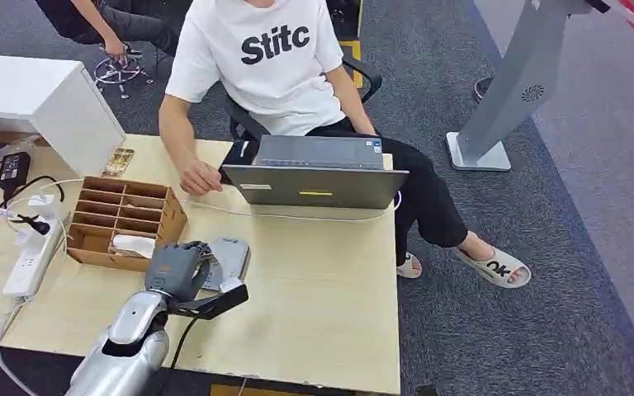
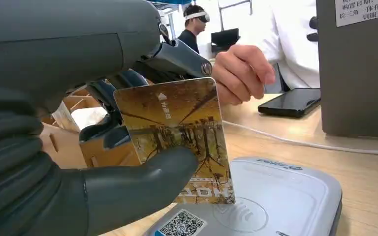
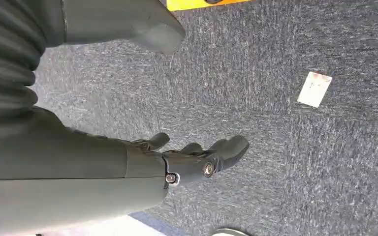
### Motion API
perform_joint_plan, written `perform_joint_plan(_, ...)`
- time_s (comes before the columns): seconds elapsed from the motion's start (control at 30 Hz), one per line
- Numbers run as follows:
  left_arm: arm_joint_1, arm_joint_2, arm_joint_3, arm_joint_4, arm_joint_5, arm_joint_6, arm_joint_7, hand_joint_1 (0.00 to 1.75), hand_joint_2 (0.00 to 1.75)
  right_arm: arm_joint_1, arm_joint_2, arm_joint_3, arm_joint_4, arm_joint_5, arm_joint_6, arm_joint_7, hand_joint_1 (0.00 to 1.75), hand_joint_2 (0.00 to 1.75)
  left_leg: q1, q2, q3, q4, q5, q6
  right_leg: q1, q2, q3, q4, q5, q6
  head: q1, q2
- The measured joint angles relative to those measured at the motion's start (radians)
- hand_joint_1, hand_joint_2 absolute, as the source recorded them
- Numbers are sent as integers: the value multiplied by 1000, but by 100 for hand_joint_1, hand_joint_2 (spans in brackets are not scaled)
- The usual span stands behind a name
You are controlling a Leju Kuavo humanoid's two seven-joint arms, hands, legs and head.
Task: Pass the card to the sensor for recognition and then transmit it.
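Gripped between the thick thumb and the darker fingers of the left hand [image 2: 74, 147], the card [image 2: 177, 140] stands nearly upright with its lower edge at or just above the grey card reader [image 2: 280, 196], close beside the contactless mark printed on the reader's top; whether it actually touches cannot be told. This looks like the recognition step: the card is being shown to the sensor, and the handing-on has not yet begun. Since the card meets the reader edge-on rather than flat, the next move probably calls for tipping its face down over the mark, then lifting clear and carrying it forward toward the person's hand [image 1: 201, 176] resting beyond the reader. Room is tight on the far side of the left hand: the wooden compartment box [image 1: 124, 216] sits just beside it, and a white cable [image 1: 297, 216] and the laptop [image 1: 314, 183] lie across the path ahead. More bare tabletop [image 1: 322, 289] opens on the side away from the box. Hanging over grey carpet, the right hand [image 3: 197, 160] holds nothing, its fingers loosely apart.
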Motion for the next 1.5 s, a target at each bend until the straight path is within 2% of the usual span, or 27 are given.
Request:
perform_joint_plan(0.6,-4,-3,0,5,-2,14,4,175,175,0,1,2,0,4,5,0,0,175,0,0,0,0,0,0,0,0,0,0,0,0,0,0)
perform_joint_plan(0.73,-4,-4,2,5,-62,107,69,175,175,0,1,2,0,15,8,5,0,175,0,0,0,0,0,0,0,0,0,0,0,0,0,0)
perform_joint_plan(0.83,-4,-5,20,-4,-87,169,82,175,175,0,3,2,0,24,6,10,0,175,0,0,0,0,0,0,0,0,0,0,0,0,0,0)
perform_joint_plan(0.97,1,-3,61,-61,-101,246,69,175,175,0,6,2,2,35,3,15,0,175,0,0,-1,0,0,0,0,0,0,0,0,0,0,0)
perform_joint_plan(1.07,12,5,94,-130,-101,275,44,175,175,1,6,2,2,40,3,15,0,175,0,0,-1,0,0,0,0,0,0,0,0,0,0,0)
perform_joint_plan(1.3,18,42,180,-279,-84,291,16,175,175,1,6,2,3,52,3,12,0,175,0,0,-1,0,0,0,0,0,0,1,0,0,0,0)
perform_joint_plan(1.5,-21,105,254,-351,-63,285,13,175,175,1,6,2,4,58,-2,19,0,175,0,0,-1,0,1,0,0,0,0,1,0,0,0,0)
